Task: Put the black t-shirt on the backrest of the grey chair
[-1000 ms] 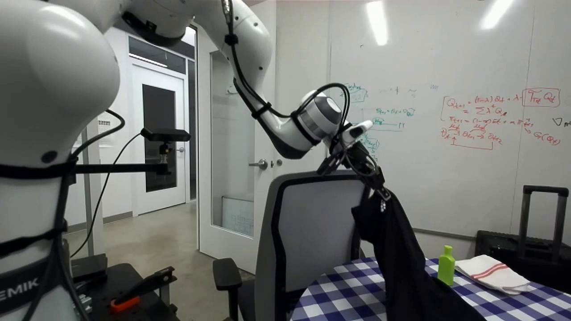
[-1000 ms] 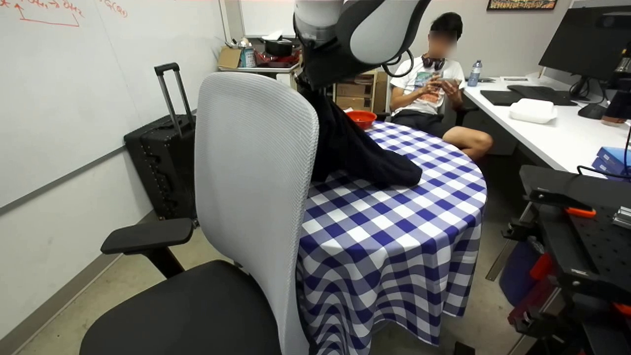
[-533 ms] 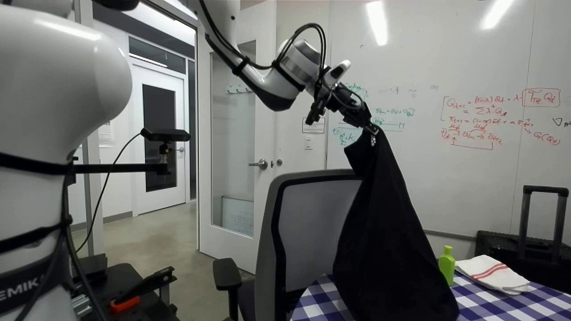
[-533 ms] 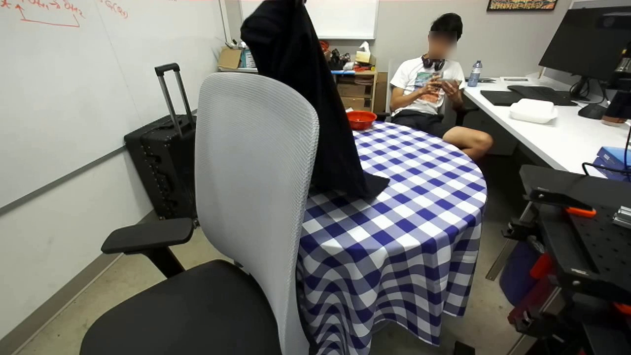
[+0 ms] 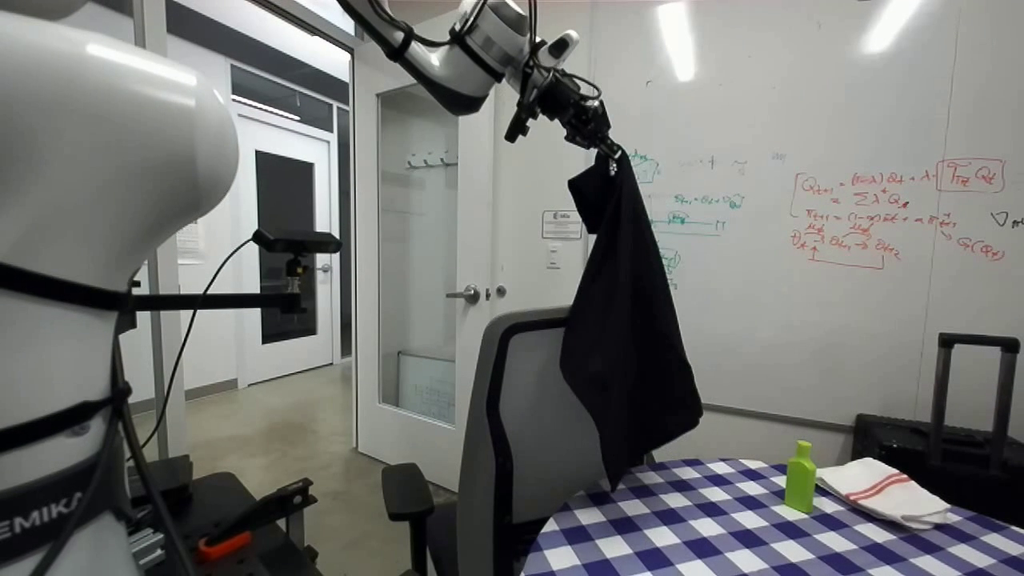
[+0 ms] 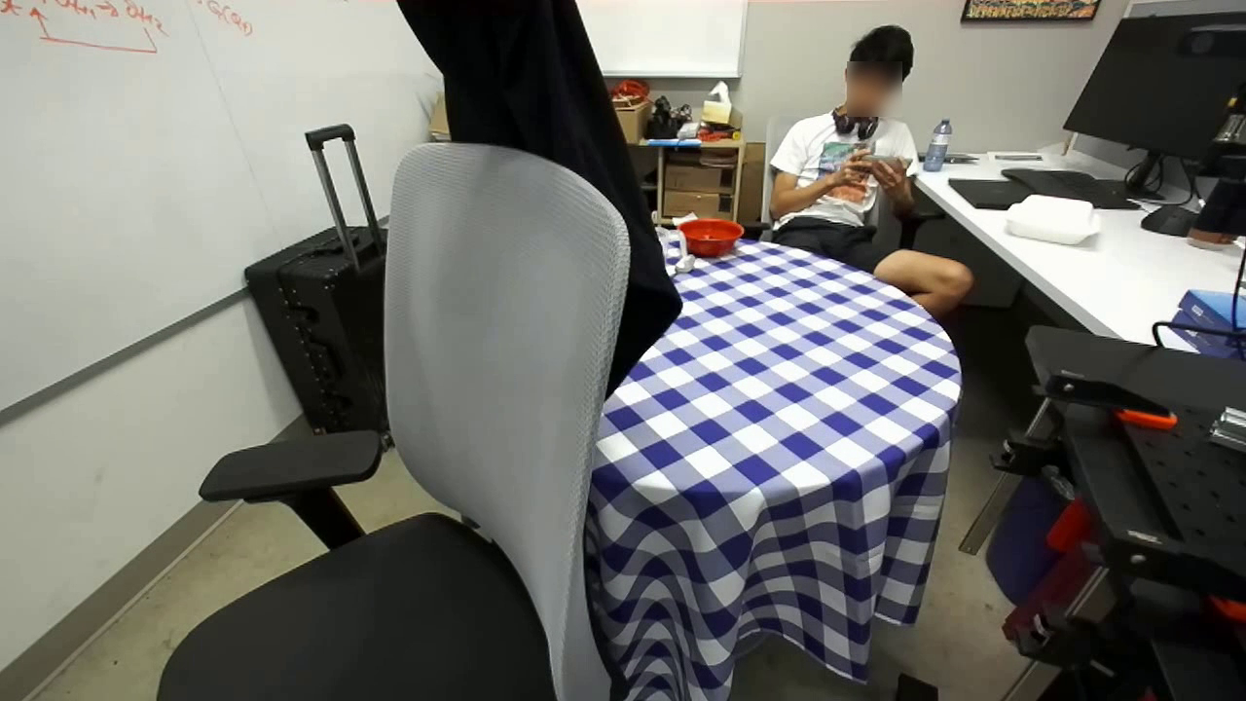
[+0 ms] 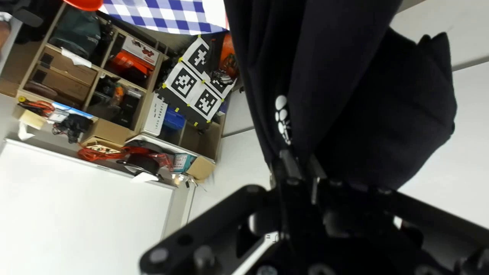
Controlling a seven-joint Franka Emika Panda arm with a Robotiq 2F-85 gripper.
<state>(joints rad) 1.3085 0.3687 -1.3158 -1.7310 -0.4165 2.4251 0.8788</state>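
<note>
The black t-shirt (image 5: 632, 344) hangs from my gripper (image 5: 612, 150) in an exterior view. The gripper is shut on its upper edge, above the height of the grey chair's backrest (image 5: 552, 424). The shirt also shows behind the backrest (image 6: 496, 321) in an exterior view, on the table side. Its lower part is partly hidden there, and I cannot tell whether it touches the backrest. In the wrist view the gripper (image 7: 300, 160) pinches the shirt (image 7: 332, 76), with a small white print near the fingertips.
The table with a blue-and-white checkered cloth (image 6: 779, 438) stands against the chair. It bears a green bottle (image 5: 800, 478), a white towel (image 5: 884, 492) and a red bowl (image 6: 711, 238). A black case (image 6: 326, 331) stands by the wall. A person (image 6: 842, 175) sits behind the table.
My gripper has risen and moved left in an exterior view, towards the chair. The shirt has come up off the table and now hangs beside the backrest.
</note>
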